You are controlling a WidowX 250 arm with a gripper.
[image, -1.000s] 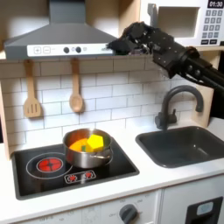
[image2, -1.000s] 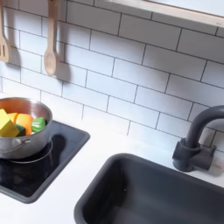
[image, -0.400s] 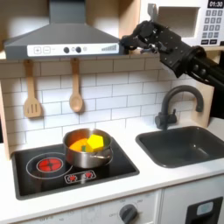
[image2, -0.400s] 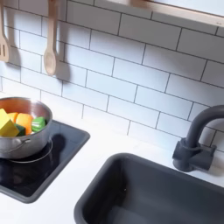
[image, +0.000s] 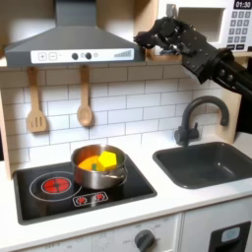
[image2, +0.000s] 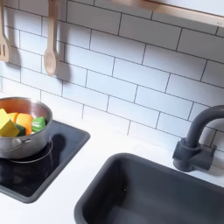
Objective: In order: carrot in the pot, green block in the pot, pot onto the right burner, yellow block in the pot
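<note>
The shiny steel pot stands on the black cooktop's right side in the first exterior view and covers the right burner. Inside it lie the yellow block and the orange carrot. In the second exterior view the pot sits at the left edge, holding the yellow block, the carrot and the green block. My gripper hangs high up by the range hood's right end, far above the pot, holding nothing. Its dark fingers blur together.
The uncovered red burner glows on the cooktop's left in the first exterior view. Wooden utensils hang on the tiled wall. A dark sink with a black faucet lies to the right. A microwave is behind the arm.
The arm has lifted a little higher and drawn back toward the first exterior view's right. The pot and its contents have not moved.
</note>
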